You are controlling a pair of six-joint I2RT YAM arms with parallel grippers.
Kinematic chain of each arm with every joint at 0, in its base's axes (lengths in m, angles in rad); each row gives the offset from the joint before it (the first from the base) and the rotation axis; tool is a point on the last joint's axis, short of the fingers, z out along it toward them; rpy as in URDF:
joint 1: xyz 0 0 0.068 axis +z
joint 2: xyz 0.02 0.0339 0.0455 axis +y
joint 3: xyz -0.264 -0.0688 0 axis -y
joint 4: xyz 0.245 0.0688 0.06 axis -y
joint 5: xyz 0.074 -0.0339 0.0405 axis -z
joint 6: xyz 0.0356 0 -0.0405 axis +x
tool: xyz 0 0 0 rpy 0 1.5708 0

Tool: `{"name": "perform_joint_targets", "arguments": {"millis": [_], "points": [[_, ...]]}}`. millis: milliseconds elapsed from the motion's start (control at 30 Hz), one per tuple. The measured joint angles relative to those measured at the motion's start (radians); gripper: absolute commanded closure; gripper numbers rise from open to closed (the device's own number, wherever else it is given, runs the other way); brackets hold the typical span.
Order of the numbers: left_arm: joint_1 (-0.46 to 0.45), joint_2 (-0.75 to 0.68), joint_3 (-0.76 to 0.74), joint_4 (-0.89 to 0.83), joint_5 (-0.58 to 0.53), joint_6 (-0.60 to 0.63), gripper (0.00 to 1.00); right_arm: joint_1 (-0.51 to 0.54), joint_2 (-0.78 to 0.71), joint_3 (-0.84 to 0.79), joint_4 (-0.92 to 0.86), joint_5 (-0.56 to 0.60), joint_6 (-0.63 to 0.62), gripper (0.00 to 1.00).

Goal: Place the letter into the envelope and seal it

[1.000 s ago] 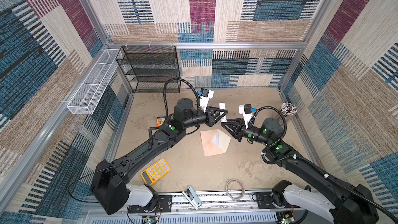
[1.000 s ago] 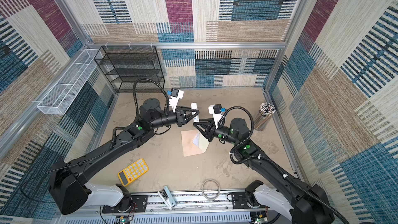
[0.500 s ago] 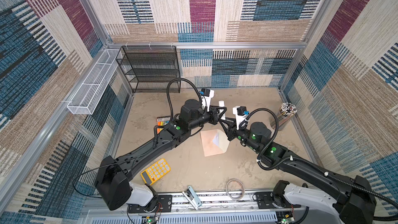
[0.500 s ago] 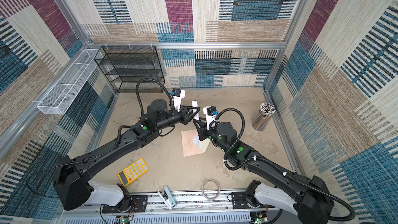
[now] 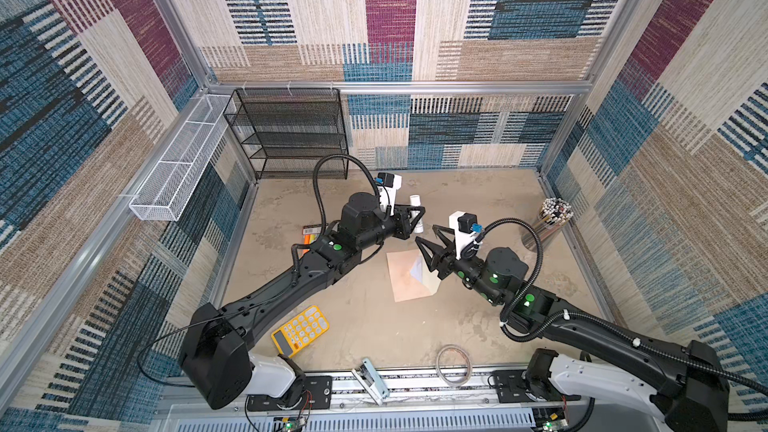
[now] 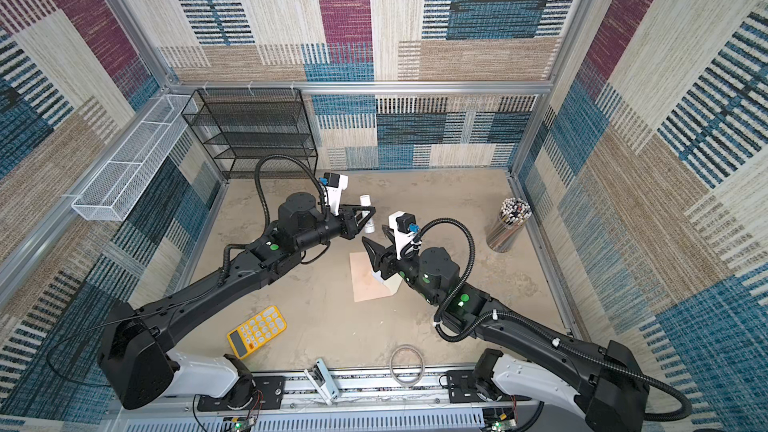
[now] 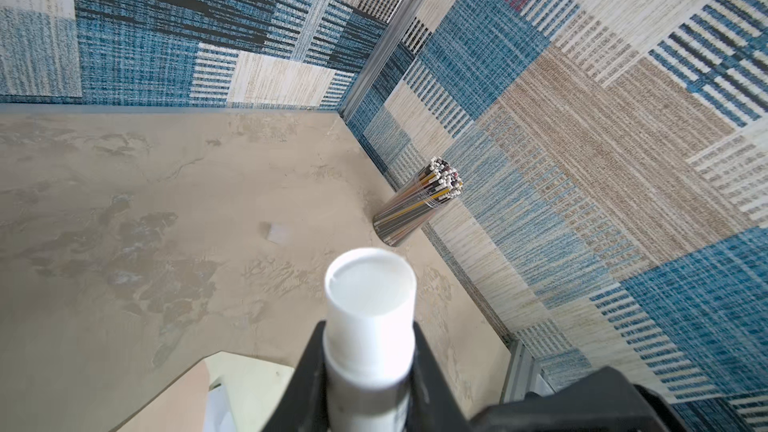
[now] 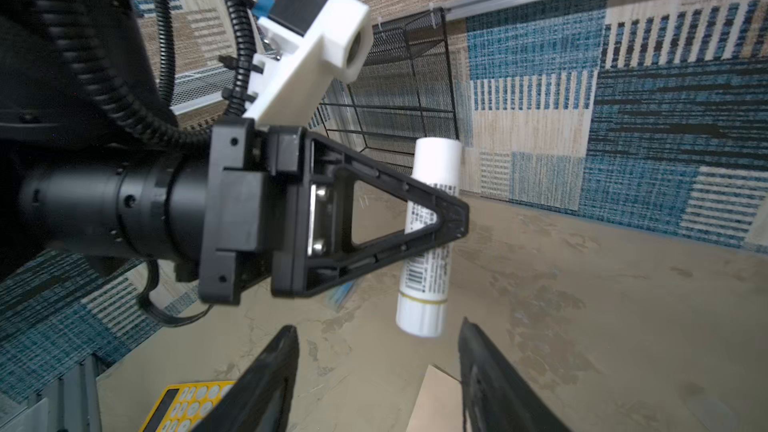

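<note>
Calculator: the yellow calculator (image 5: 300, 330) lies flat at the near left of the bench (image 5: 478, 201), well clear of the action and no threat.
Left claw: the left claw (image 5: 417, 218) is up off the bench and clamped on a white glue stick (image 8: 438, 160). The stick stands roughly upright, gripped around its middle, with both ends poking out.
Grip risk: the hold is on a smooth round tube. Any tug on the lower end could slide the stick through the fingers or twist it, and it would drop onto the paper below.
Envelope: the peach envelope (image 5: 405, 284) lies flat mid-bench, just below and between the two claws, with nothing pinning it. I judge that a glue stroke could drag it sideways.
Letter: a white corner of the letter (image 5: 415, 272) shows at the envelope's mouth. It looks tucked in, though how deep I can't tell. If it sits proud, glue could catch it or the fold could crease it.
Flap: the cream flap (image 5: 430, 286) lies open towards the right arm, unsealed.
Right claw: the right claw (image 8: 374, 351) has its jaws spread wide and empty, just below the stick's lower end. If it closes off-centre, it knocks the stick instead of catching it.
Pencil holder: the pencil holder (image 5: 548, 222) stands by the right wall, well apart from the rest.
</note>
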Motion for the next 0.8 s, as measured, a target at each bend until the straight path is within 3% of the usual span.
{"name": "perform_joint_targets", "arguments": {"millis": [167, 500, 800], "points": [[0.061, -0.042, 0.023, 0.002, 0.136, 0.000, 1.00, -0.021, -0.051, -0.044, 0.015, -0.117, -0.031, 0.23], [0.102, -0.066, -0.002, 0.061, 0.455, -0.001, 1.00, -0.235, -0.041, -0.060, 0.126, -0.526, 0.050, 0.30], [0.102, -0.063, -0.034, 0.163, 0.578, -0.047, 1.00, -0.257, 0.027, -0.036, 0.221, -0.731, 0.131, 0.38]]}}
